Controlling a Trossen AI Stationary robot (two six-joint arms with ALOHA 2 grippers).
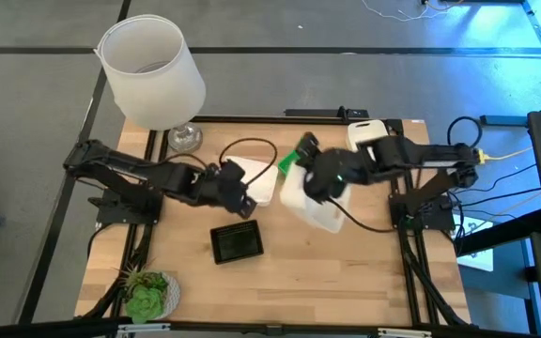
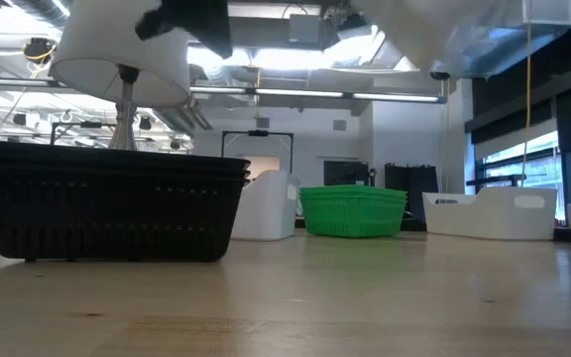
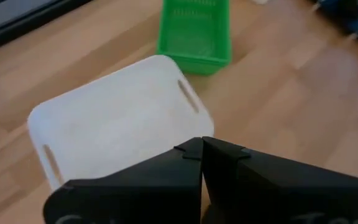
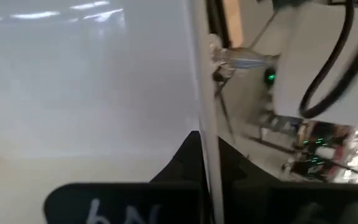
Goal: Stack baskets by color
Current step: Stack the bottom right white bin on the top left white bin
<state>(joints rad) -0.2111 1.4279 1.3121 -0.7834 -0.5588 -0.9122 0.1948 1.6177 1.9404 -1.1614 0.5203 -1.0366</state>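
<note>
High view: the right tool (image 1: pixel 319 183) is clamped on the wall of a white basket (image 1: pixel 322 208) lifted near the middle of the desk (image 1: pixel 364 272), with a green basket (image 1: pixel 289 161) just at its 11 o'clock. The left tool (image 1: pixel 242 188), fingers together and empty, hangs over another white basket (image 1: pixel 256 180) toward 9 o'clock. A third white one (image 1: pixel 366 130) lies at 1 o'clock, and a black stack (image 1: pixel 237 242) sits at 8 o'clock. My judgement: black looks finished, white is under way, green I cannot count.

Low view: the black baskets (image 2: pixel 107 203) stand nested, several rims showing; the green basket (image 2: pixel 353 210) and a white basket (image 2: pixel 494 213) stand apart farther back. No readable label.

Left wrist view: closed fingers (image 3: pixel 185 168) above a white basket (image 3: pixel 117 121), the green one (image 3: pixel 194 31) beyond.

Right wrist view: a white wall (image 4: pixel 201 93) runs between the fingers; pale marks on the tool body are unreadable.
</note>
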